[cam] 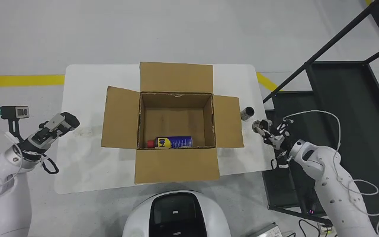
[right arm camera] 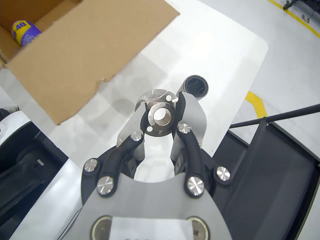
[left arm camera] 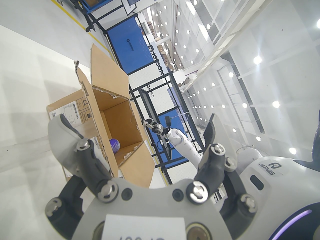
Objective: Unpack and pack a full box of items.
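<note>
An open cardboard box (cam: pixel 176 101) stands mid-table with all flaps spread, and a blue and yellow spray can (cam: pixel 173 142) lies inside along its near wall. The can (right arm camera: pixel 25 33) and the box (right arm camera: pixel 82 48) also appear in the right wrist view. My right gripper (right arm camera: pixel 160 114) is shut on a round metal flanged part (right arm camera: pixel 160 116), held above the table's right side; in the top view it (cam: pixel 262 127) hovers just right of the box's right flap. A dark metal cylinder (cam: pixel 247 112) stands on the table just beyond it. My left gripper (cam: pixel 64 122) is open and empty over the table's left edge.
A black metal rack (cam: pixel 331 89) stands close against the table's right side. The white table (cam: pixel 89 160) has bare room left of the box. The box's flaps (cam: pixel 119 117) overhang the table surface around it.
</note>
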`<state>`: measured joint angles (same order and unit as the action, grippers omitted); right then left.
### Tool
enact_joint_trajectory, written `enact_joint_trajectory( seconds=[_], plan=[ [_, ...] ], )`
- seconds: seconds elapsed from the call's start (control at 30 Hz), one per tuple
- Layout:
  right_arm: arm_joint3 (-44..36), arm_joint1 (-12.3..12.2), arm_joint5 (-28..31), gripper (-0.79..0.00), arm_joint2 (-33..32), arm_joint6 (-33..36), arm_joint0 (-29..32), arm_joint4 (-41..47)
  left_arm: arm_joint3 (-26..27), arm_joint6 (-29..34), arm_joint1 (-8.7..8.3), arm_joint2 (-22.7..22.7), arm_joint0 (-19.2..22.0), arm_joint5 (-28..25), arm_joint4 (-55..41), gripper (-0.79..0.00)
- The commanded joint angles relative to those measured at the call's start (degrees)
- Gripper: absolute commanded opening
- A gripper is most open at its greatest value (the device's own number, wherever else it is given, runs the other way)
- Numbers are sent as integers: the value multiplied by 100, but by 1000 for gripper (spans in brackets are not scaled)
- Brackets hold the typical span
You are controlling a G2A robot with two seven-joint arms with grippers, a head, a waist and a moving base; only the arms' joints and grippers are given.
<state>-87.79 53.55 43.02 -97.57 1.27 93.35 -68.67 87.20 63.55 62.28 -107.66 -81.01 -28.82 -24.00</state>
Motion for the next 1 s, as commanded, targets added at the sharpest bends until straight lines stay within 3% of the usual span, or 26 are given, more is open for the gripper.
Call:
enact_joint_trajectory(
  seconds=[0.0,0.23,0.47,0.7,0.97],
  plan=[
    [-414,-7,20,-785,-68,9,121,-25,0,0,0,0,0,0,0,0],
    [-1611,9,5,-785,277,385,59,-176,0,0,0,0,0,0,0,0],
    [-2271,86,-238,-785,1315,1176,-588,-530,0,0,0,0,0,0,0,0],
    [-2205,251,-657,-785,2564,2010,-1537,-887,0,0,0,0,0,0,0,0],
    [-1482,509,-1284,-785,3647,2571,-2501,-1063,0,0,0,0,0,0,0,0]
  ],
)
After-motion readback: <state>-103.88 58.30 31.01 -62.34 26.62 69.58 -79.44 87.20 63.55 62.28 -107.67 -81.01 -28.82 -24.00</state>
